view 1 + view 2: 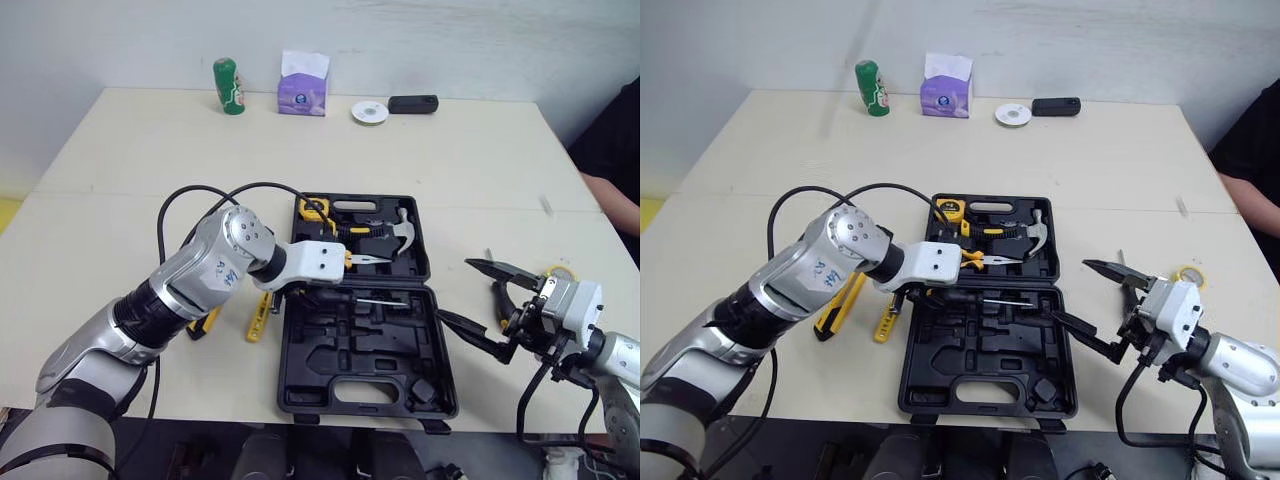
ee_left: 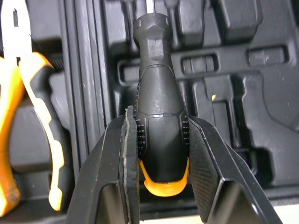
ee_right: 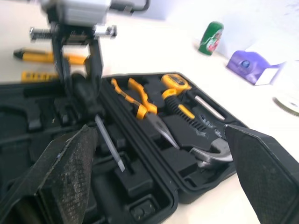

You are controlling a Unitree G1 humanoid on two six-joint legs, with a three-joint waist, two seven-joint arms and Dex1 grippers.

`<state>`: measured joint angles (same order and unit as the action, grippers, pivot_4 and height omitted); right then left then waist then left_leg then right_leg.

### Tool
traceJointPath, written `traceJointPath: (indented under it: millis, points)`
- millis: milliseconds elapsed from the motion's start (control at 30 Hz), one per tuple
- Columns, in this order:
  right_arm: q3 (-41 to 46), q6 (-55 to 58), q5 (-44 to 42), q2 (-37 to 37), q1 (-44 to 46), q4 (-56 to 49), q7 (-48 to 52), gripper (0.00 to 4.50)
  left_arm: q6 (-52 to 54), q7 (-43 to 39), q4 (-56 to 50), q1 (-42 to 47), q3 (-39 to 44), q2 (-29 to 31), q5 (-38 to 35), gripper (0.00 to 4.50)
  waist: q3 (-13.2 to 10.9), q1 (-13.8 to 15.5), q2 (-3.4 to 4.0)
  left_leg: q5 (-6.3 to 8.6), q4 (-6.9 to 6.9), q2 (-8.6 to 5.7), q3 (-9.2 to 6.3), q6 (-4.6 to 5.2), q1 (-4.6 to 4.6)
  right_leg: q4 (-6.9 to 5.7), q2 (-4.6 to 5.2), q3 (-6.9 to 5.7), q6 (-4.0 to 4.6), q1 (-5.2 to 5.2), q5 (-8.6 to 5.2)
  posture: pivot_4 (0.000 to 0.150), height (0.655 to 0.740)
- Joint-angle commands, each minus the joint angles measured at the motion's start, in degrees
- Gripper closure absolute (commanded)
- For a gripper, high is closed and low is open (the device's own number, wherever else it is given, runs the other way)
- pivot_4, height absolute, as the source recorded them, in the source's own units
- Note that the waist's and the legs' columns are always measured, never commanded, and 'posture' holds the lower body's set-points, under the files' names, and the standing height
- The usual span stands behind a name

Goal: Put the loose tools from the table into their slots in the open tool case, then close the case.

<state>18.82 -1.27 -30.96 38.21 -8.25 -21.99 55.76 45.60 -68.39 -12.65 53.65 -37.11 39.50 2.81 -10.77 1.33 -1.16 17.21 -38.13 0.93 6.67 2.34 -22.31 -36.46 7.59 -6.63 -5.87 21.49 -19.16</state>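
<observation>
Supporting surface: a pale cream table (image 1: 120, 180) with a seam running left to right.
Room: a plain white wall lies beyond the far edge, and a person's arm in a dark sleeve (image 1: 612, 190) is at the right edge.
Far edge: a green can (image 1: 229, 86), a purple tissue pack (image 1: 303, 88), a white disc (image 1: 370, 112) and a small black box (image 1: 413, 104).
Black plastic tool case (image 1: 310, 395): open flat at the near middle. Its far half holds yellow-handled pliers (image 1: 365, 258), a hammer (image 1: 405, 232) and a yellow tape measure (image 1: 316, 208).
Black-handled screwdriver with an orange butt (image 2: 161, 121): in the near half of the case, just near of the hinge. Whether it rests in its slot cannot be told.
Long axis: left to right, with the blade pointing right.
Left gripper (image 2: 160, 116): fingers clamped on the screwdriver's handle.
Right gripper (image 1: 455, 290): fingers spread wide, empty, just right of the case.
Loose items: a yellow and black knife (image 1: 840, 303) and a yellow tool (image 1: 883, 318) lie left of the case.
</observation>
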Motion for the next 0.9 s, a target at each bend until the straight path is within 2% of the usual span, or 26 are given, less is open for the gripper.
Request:
traceJointPath:
  millis: [33,400,900]
  points:
    - [1.98,-0.7,-1.31,0.06,0.04,-2.07,-0.57,0.0,0.24,-0.76,-1.18,1.83,0.18,0.52,1.25,3.49,0.0,0.01,0.0,0.0,0.0,0.0,0.0,0.0,0.0,0.0,0.0,0.0,0.0,0.0,0.0,0.15,0.74]
    - [1.46,-1.07,-1.12,0.08,-0.91,-2.21,0.16,0.0,2.07,1.11,1.85,3.14,-1.5,-1.88,5.31,3.49,0.0,0.06,0.0,-0.01,-0.03,-0.01,-0.01,0.01,0.0,-0.02,0.01,0.0,0.0,-0.01,0.0,0.15,0.74]
    - [0.55,-7.88,0.26,-2.07,-2.17,3.3,3.15,0.0,2.25,1.41,-0.65,2.01,-2.26,-2.56,7.37,3.49,0.0,0.04,0.0,-0.02,-0.08,-0.01,-0.01,0.03,0.03,0.0,0.06,0.04,0.0,-0.02,0.0,0.15,0.74]
